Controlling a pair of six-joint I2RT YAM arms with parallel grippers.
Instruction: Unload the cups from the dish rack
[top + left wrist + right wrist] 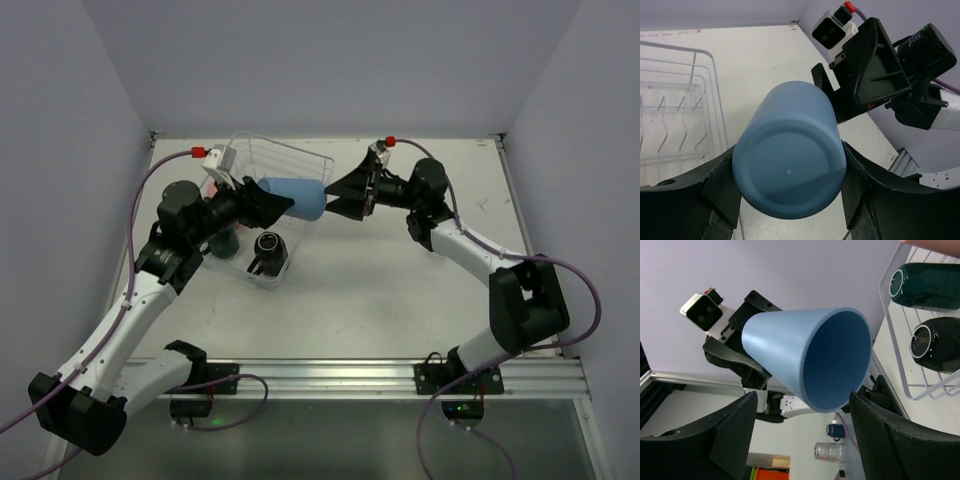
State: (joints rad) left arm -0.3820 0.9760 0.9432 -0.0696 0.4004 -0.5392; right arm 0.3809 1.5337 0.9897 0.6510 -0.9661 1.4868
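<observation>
My left gripper (278, 200) is shut on the light-blue tumbler (298, 197) and holds it on its side in the air by the right edge of the dish rack (285, 152). In the left wrist view the tumbler's base (790, 172) fills the gap between my fingers. My right gripper (337, 197) is open, with its jaws either side of the tumbler's mouth (837, 360). A black mug (268, 250) and a dark teal mug (224, 243) sit in the rack. Both also show in the right wrist view, teal (927, 286) and black (937, 342).
The rack's wire prongs (675, 115) show left of the tumbler. The white table (400, 290) lies under both arms, with grey walls on three sides. A clear glass (830, 451) and a small dark blue mug (836, 430) stand far off behind the left arm.
</observation>
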